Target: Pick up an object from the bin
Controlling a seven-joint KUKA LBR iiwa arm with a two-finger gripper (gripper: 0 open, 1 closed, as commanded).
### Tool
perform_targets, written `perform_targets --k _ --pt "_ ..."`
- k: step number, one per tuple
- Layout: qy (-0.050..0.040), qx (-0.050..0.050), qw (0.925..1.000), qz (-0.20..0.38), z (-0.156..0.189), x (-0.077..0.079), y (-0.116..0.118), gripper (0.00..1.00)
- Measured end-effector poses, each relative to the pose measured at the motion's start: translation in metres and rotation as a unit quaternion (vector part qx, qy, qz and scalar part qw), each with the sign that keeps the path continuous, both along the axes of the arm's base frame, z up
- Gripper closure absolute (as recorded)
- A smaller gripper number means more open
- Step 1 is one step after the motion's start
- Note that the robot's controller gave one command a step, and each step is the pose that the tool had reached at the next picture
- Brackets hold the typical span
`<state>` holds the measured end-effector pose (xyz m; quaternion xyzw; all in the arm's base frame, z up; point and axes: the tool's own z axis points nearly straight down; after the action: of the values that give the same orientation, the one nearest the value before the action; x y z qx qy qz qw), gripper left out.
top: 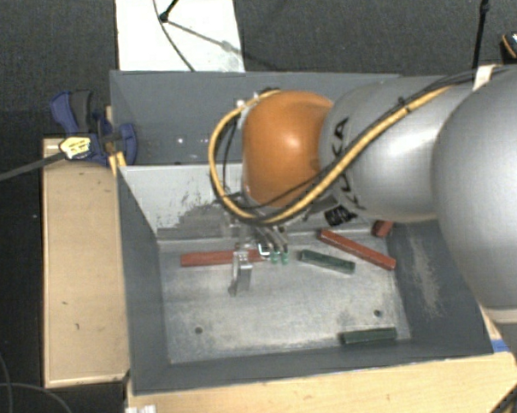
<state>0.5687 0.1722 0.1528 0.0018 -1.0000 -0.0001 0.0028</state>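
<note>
Four slim sticks are lying on the grey floor of the bin, plus one small reddish piece sitting at approx. 2 o'clock by the back wall. Clock refs: taken from floor ctr, 12 = far wall.

The arm is reaching in from 3 o'clock, w/ its orange cover showing over the back wall and the cables looping round it. The gripper is sitting low at approx. 10 o'clock, close to ctr, over the 3 o'clock end of the red-brown stick. That stick is lying flat, running 9-to-3, w/ its free end pointing at the 9 o'clock wall. Contact btw. gripper and stick: cannot tell from where I am standing. Jaw state: likewise cannot tell.

A short dark green stick is lying near the gripper on its 3 o'clock side, slightly tilted. A second red-brown stick is lying just beyond it at approx. 2 o'clock; touching or apart, I cannot tell. A second dark green stick is resting well apart at approx. 5 o'clock, alongside the near wall.
</note>
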Motion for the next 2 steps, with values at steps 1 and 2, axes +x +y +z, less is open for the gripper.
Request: perform_targets --k 1,2 --pt "-0.0007 -0.001 0.9997 -0.024 -0.087 0.0163 -0.0177 0.0" --pt "-0.002 0.0 0.9997 -0.025 -0.0864 0.0167 -0.0176 0.0"
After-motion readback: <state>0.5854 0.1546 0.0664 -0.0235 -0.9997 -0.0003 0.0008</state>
